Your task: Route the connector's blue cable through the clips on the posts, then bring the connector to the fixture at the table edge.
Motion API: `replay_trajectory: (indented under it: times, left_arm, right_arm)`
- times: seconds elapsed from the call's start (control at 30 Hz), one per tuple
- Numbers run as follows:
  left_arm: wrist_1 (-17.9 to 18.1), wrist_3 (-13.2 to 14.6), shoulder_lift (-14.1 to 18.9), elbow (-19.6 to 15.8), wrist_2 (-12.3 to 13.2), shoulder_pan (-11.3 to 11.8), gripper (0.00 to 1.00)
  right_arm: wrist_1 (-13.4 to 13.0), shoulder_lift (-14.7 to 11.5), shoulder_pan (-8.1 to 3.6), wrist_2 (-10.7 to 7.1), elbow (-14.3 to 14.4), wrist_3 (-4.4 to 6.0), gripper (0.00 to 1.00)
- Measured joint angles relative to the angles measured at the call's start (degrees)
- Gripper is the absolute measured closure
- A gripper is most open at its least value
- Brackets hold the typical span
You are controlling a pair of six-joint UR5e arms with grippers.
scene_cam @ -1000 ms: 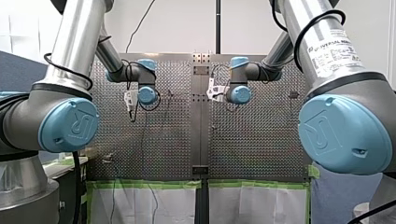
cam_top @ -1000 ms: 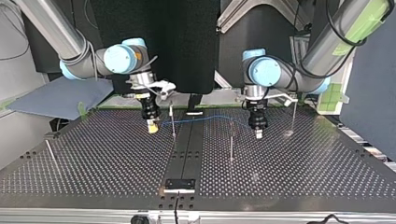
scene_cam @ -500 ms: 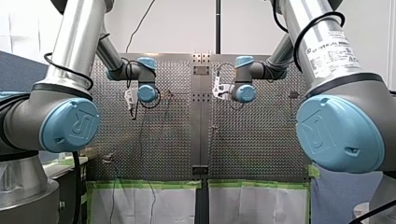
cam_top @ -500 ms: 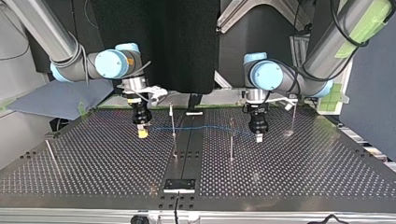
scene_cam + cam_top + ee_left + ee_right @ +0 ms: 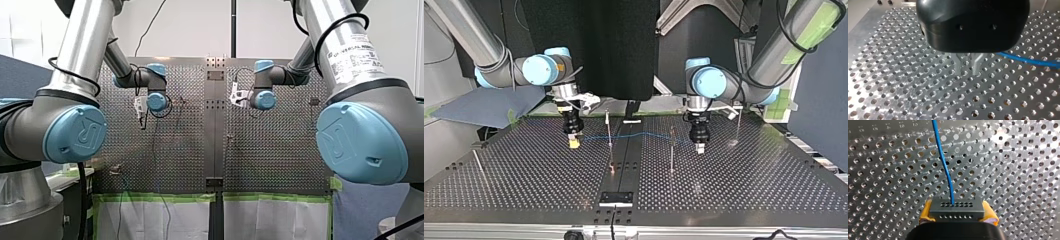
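Yellow pads (image 5: pixel 926 211) of my right claw (image 5: pixel 956 214) clench the connector (image 5: pixel 956 208), stretching its cable (image 5: pixel 943 162) above the table (image 5: pixel 524 170) past the posts (image 5: pixel 609 130) for clipping; my left claw (image 5: pixel 967 73), slightly parted, seems to guide it.

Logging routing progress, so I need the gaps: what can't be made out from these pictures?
Whether the blue cable sits in the clips on the posts: top view, too small.
Whether my left gripper holds the cable: left wrist view, its own body hides the cable's end.
Cable in front view: too thin.
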Motion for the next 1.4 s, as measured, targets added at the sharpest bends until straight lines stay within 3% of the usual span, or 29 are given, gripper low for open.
replay_trajectory:
  times: [0.03, 0.1, 0.17, 0.7, 1.03, 1.4]
  left_arm:
    - [-0.14, 0.04, 0.0, 0.0, 0.01, -0.06, 0.29]
    - [-0.61, 0.1, 0.0, -0.01, -0.15, -0.13, 0.26]
    - [-1.34, 0.09, 0.01, -0.04, -0.33, -0.16, 0.02]
    - [-8.22, -6.0, 1.17, -0.65, 4.49, -0.39, 0.02]
    - [-8.62, -11.03, 5.65, -4.03, 7.03, -0.14, 0.02]
    - [-7.89, -13.55, 9.21, -8.37, 11.43, -0.63, 0.02]
  right_arm:
    - [0.07, 0.0, 0.0, -0.04, 0.0, 0.0, 1.0]
    - [0.13, 0.0, -0.01, -0.08, 0.0, 0.0, 1.0]
    - [0.16, 0.0, -0.01, -0.09, 0.0, 0.0, 1.0]
    - [0.54, 0.0, 0.26, -0.11, 0.0, 0.0, 1.0]
    - [1.35, 0.0, 0.59, -0.11, 0.0, 0.0, 1.0]
    - [1.72, 0.0, 0.77, -0.11, 0.0, 0.0, 1.0]
